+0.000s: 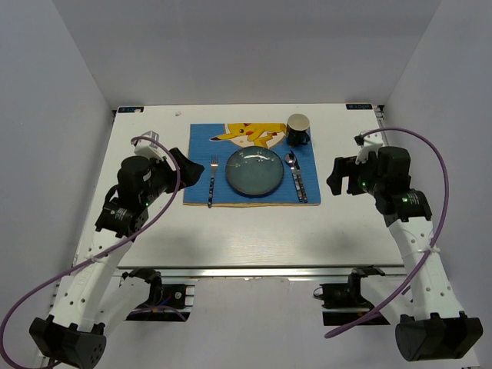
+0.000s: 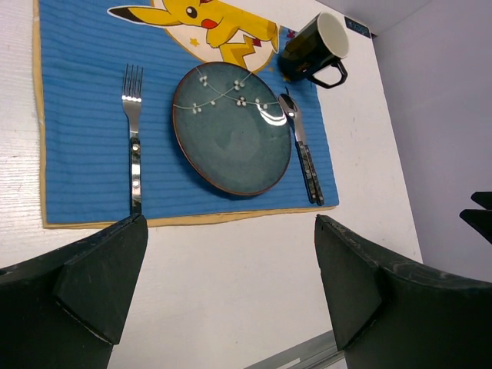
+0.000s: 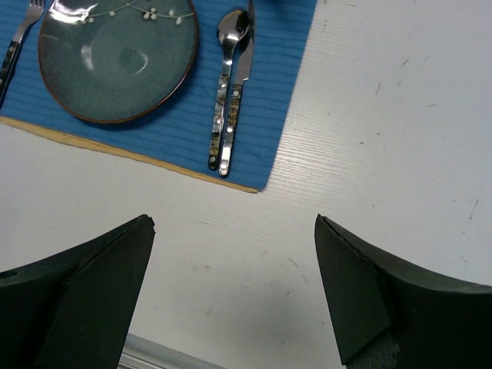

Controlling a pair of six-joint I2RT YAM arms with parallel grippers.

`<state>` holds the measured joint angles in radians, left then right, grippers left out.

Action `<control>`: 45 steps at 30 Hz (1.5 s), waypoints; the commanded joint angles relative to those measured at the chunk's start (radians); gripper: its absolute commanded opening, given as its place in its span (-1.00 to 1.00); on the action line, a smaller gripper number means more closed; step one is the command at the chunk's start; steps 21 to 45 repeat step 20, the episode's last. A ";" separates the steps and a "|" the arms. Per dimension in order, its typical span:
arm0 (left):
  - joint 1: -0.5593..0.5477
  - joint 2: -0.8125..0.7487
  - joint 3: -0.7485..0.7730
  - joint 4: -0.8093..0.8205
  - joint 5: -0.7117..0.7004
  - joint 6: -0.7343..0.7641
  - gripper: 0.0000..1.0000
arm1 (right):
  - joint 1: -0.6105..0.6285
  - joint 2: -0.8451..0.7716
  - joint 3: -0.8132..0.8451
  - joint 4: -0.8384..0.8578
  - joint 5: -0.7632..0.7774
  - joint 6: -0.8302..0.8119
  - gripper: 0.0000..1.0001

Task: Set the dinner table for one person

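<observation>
"The claws?"
"The left claw (image 2: 231,223) and right claw (image 3: 234,223) both gape wide and grip nothing, one off each end of the mat (image 1: 201,146)."
"And the counter?"
"The white counter (image 1: 254,231) lies under the mat, long axis left to right, rail (image 1: 254,271) along its near edge. On the mat: fork (image 1: 211,181), plate (image 1: 254,171), spoon (image 1: 290,161), mug (image 1: 298,129). Pale walls (image 1: 246,46) surround it."

The white dinner table (image 1: 231,238) bears a blue placemat (image 1: 200,154); flat, centred.
</observation>
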<state>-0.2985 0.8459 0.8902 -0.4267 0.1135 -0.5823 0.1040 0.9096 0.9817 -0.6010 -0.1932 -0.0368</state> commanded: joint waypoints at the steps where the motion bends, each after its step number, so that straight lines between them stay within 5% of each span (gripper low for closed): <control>1: -0.004 -0.022 -0.002 0.003 0.008 -0.010 0.96 | -0.006 -0.028 -0.001 -0.005 0.064 0.031 0.79; 45: -0.002 -0.033 -0.023 0.031 0.002 -0.004 0.96 | -0.006 -0.086 -0.090 0.018 0.088 0.010 0.79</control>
